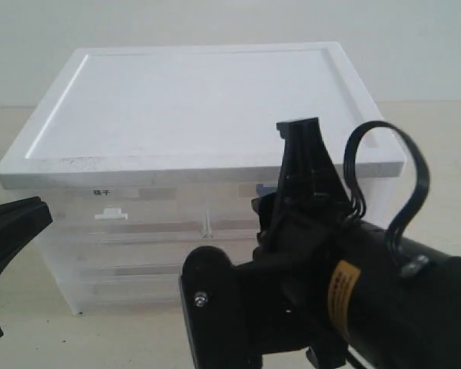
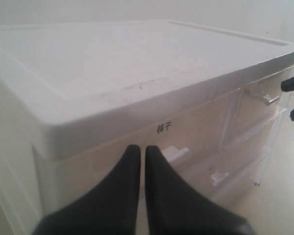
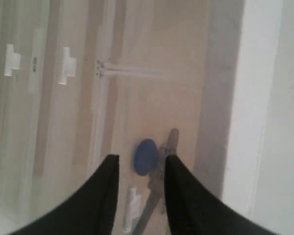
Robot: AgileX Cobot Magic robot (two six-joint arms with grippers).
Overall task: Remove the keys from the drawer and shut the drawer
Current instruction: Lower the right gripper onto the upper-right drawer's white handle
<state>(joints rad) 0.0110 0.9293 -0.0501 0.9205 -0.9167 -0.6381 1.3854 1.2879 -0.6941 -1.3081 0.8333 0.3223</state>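
A plain pale wall [image 1: 215, 23] rises behind a cream-coloured surface [image 1: 31, 338], where a translucent plastic drawer cabinet [image 1: 69, 254] with a flat white lid [image 1: 200, 100], faintly scuffed near its front edge, stands in soft, even light.

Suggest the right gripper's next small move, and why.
Probably ease the right gripper forward onto the white tab handle of the drawer and close on it. Its jaws stand apart, empty, seemingly short of the handle, and the keys lie behind the shut front.
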